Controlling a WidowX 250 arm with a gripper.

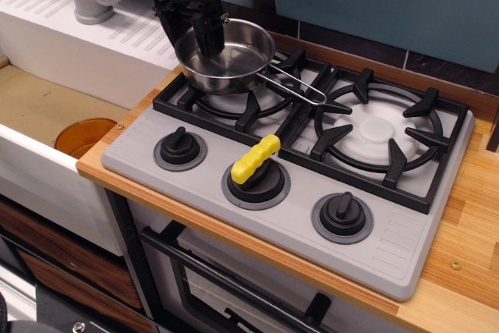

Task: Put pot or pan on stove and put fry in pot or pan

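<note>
Wooden counter point(468, 216) carries the grey stove point(195, 193), beside a white sink point(47, 161). Over the left burner's grate, the steel frying pan point(234, 64) sits at its back-left edge, wire handle pointing right. At the pan's far rim the gripper point(201, 33) has its jaws open, fingers down inside the pan. Light, stiff and slick, the pan likely tips easily. On the middle knob point(256, 183) lies the yellow fry point(256, 159); probably rigid, best pinched across its middle.

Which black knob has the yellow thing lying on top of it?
The middle knob of the three: the yellow fry rests across it, while the left knob and right knob are bare.
</note>
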